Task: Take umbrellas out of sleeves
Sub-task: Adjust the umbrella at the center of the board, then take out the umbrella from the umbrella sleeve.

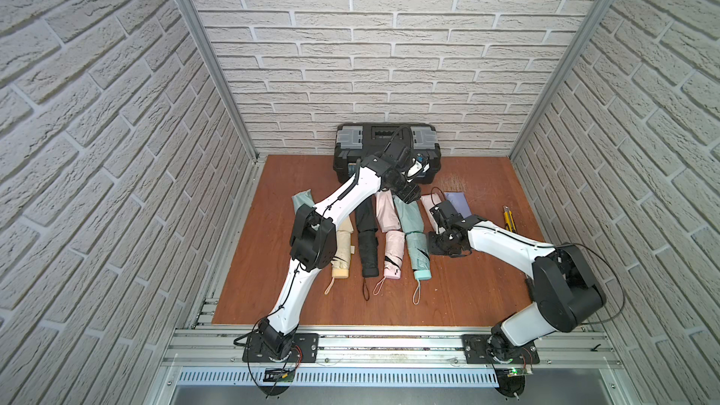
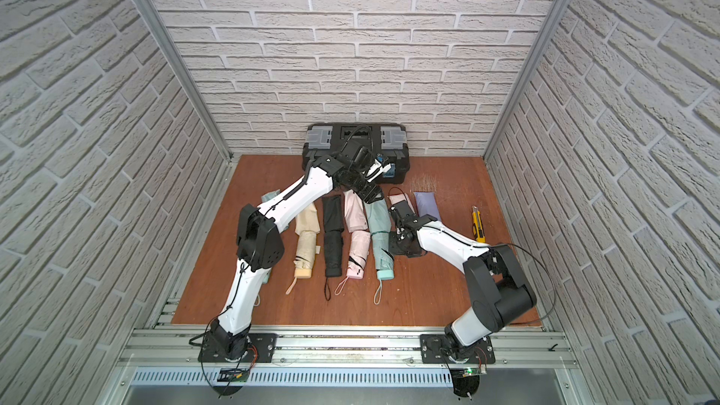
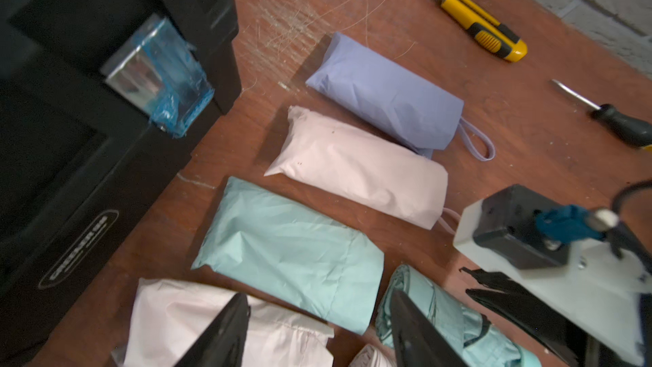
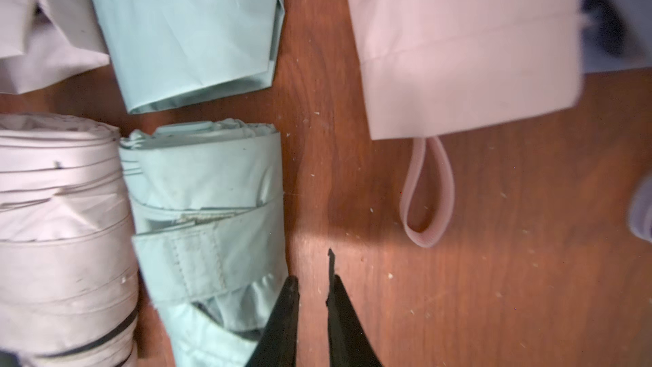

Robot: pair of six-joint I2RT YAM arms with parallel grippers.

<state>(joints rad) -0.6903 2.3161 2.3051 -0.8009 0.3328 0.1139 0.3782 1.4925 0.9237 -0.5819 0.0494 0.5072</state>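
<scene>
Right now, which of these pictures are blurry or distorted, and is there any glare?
Both top views: sharp, evenly lit, brick walls bowed by the wide lens. Left wrist view: the toolbox is soft, its filmed latch glints. Right wrist view: the pink sleeve smears at one edge, the right gripper is sharp, a bright patch lies on the table.

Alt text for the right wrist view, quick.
The right gripper, jaws slightly apart and empty, hovers over the bare wooden table between a rolled mint umbrella and a pink sleeve with a wrist loop poking out. An empty mint sleeve and a pale pink umbrella lie alongside.
</scene>
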